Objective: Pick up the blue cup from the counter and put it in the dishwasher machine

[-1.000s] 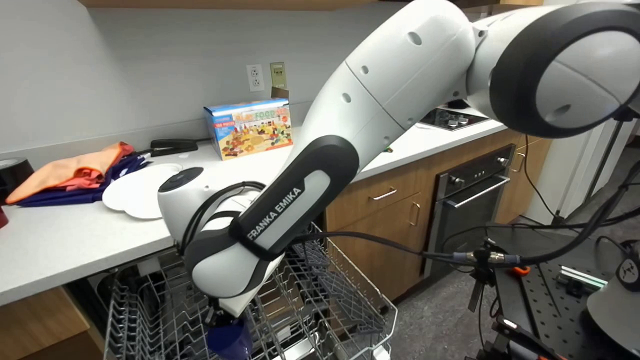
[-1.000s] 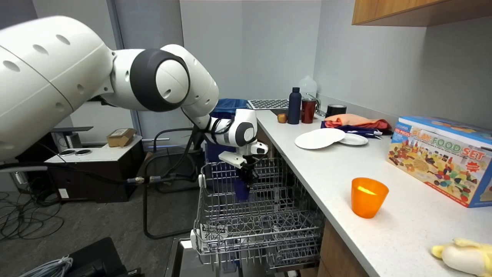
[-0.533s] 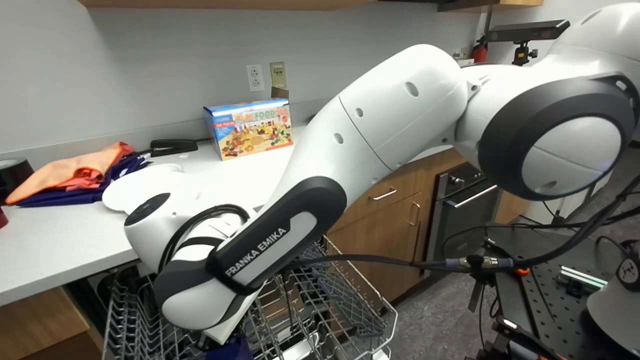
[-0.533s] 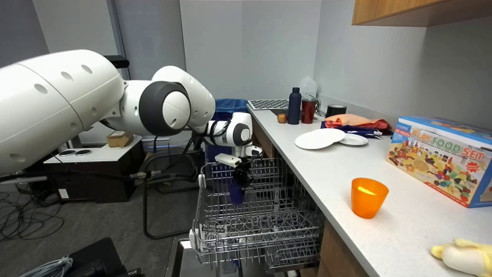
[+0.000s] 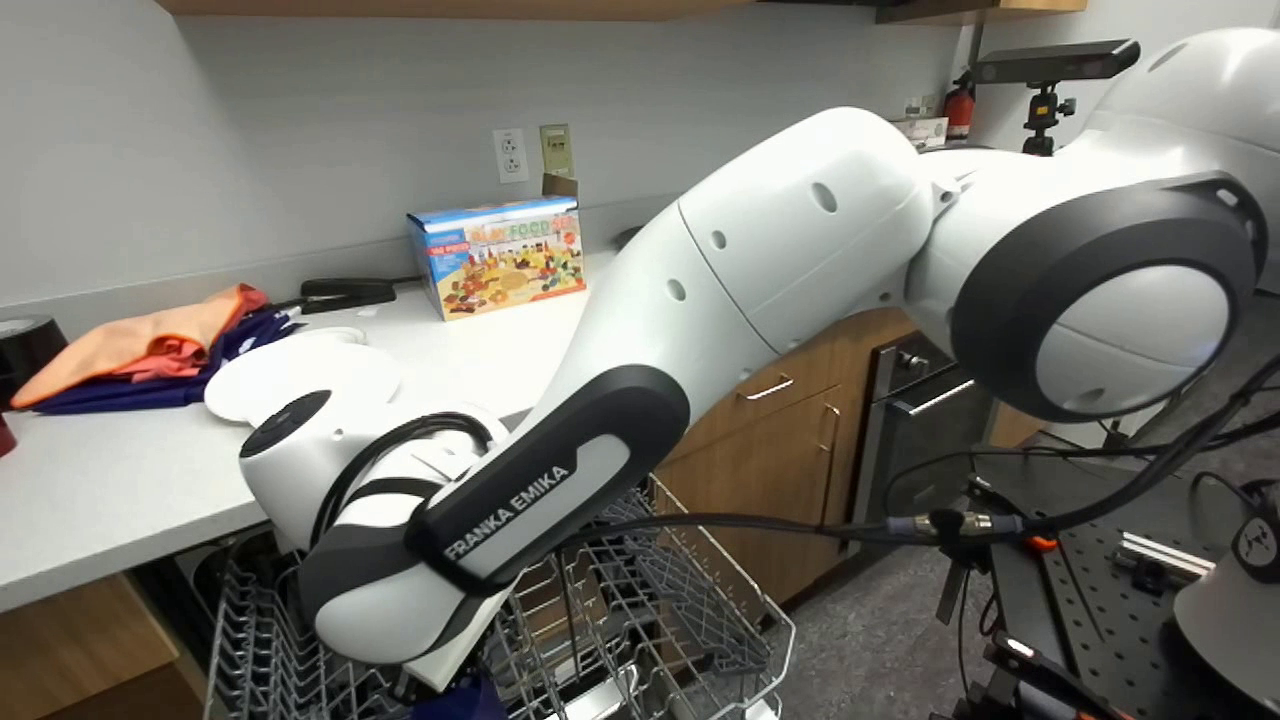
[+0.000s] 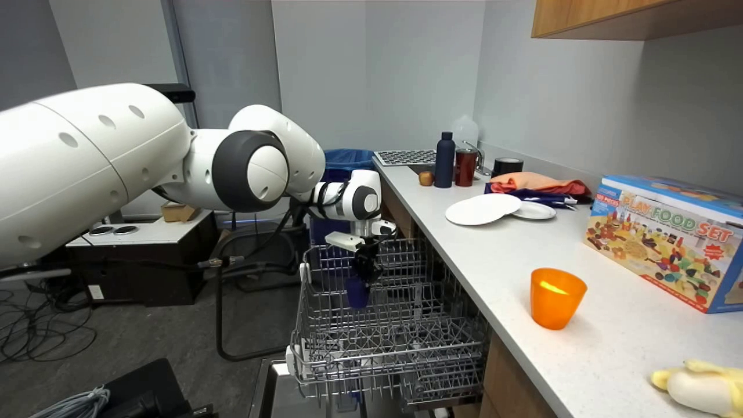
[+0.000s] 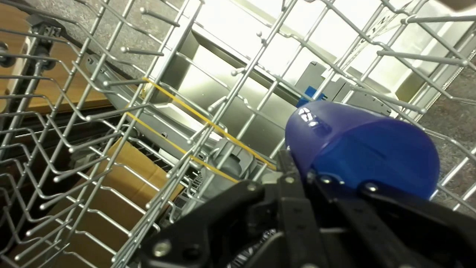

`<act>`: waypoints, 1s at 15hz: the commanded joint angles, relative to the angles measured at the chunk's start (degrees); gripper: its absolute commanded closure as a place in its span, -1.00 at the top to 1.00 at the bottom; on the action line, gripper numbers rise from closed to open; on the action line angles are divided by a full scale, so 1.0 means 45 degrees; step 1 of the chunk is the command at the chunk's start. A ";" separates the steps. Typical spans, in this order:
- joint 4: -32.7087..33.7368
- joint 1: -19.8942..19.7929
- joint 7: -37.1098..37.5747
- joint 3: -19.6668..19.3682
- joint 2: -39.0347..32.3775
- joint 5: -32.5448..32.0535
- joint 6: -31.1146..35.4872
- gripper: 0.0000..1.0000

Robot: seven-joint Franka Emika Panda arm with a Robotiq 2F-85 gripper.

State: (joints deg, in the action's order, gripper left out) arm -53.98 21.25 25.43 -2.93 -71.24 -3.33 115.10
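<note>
Your pincer (image 7: 305,172) sits lower than a second ago, grasping the blue cup (image 7: 362,143) by its wall. The dishwasher rack (image 6: 393,353) lies beneath the pincer, so you're probably near release; rack contact is unclear.

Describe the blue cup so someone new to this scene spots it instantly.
Find the long white counter, then the pulled-out grey dishwasher rack below it. At that rack a black gripper holds the blue cup. It is plain deep blue with no handle in sight, unlike the orange cup standing on the counter.
</note>
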 commanded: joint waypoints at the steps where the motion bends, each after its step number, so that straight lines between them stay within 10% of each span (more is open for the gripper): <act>1: 0.0008 0.0000 0.0000 -0.0001 -0.0004 0.0000 -0.0005 -0.91; 11: 0.0021 0.0000 0.0000 -0.0003 -0.0010 0.0000 -0.0012 -0.91; 12: 0.0021 0.0000 0.0000 -0.0003 -0.0010 0.0000 -0.0012 -0.41; 15: -0.0039 0.0013 0.0026 -0.0050 -0.0011 -0.0024 0.0062 -0.12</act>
State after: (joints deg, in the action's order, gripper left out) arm -54.20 21.21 25.43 -3.05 -71.25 -3.33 115.02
